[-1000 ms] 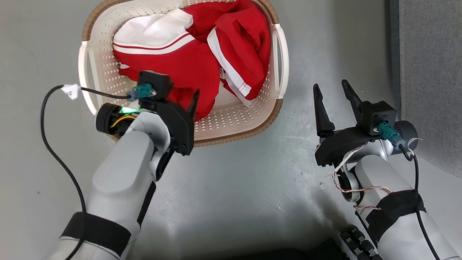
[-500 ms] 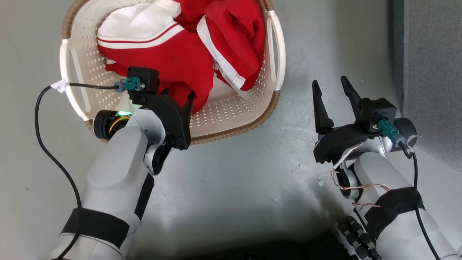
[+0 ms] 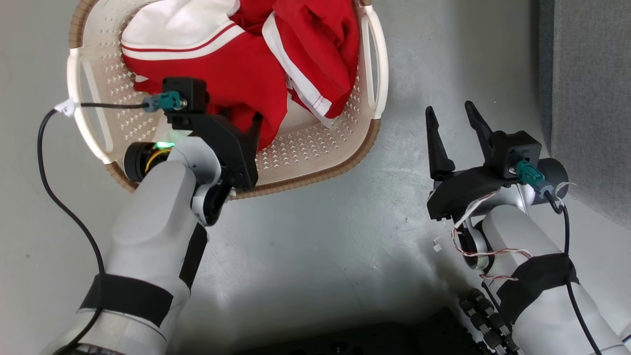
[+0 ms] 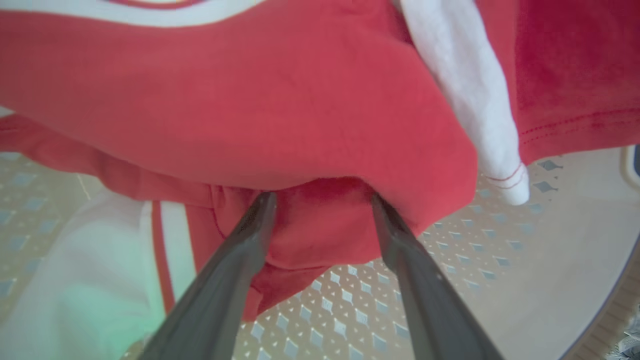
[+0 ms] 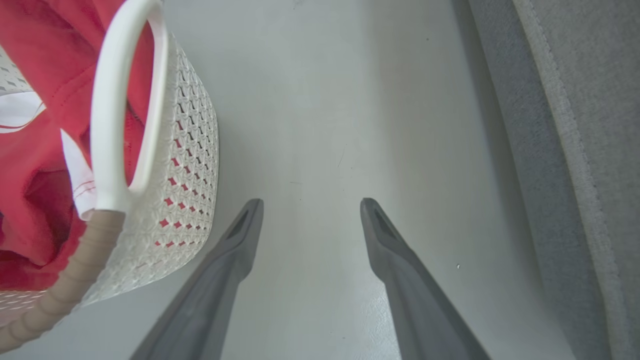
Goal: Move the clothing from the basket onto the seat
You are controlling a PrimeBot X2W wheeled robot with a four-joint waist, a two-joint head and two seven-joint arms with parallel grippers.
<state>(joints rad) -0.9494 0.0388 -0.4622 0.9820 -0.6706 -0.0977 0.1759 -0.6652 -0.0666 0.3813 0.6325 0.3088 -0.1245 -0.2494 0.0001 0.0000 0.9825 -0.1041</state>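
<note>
Left wrist view: the left gripper [image 4: 321, 200] points into the basket [image 3: 315, 173] with its two dark, tapering fingers spread wide. Their tips sit at the lower edge of a fold of the clothing [image 3: 246, 74], and a bulge of red cloth lies between them, not pinched. In the head view the pale left forearm reaches up from the lower left and bends at the wrist over the basket's near rim, so the gripper dips inside. The basket is oval, of cream plastic pierced with small diamond holes, with a brown ribbed rim and a smooth white loop handle [image 5: 107, 125] on its side. Both bright red garments lie heaped in it, soft and creased, one showing a broad white panel with a thin red stripe, the other a white band along its hem. Right of the basket is bare grey floor [image 3: 320, 246]. Above it hangs the right gripper [image 3: 449, 107], tilted downward, fingers pointing away from the robot, jaws wide and empty, well apart from the basket. At the far right stands the seat [image 3: 586, 98], its grey woven upholstery rounded at the edge, with no clothing on the part in view.
</note>
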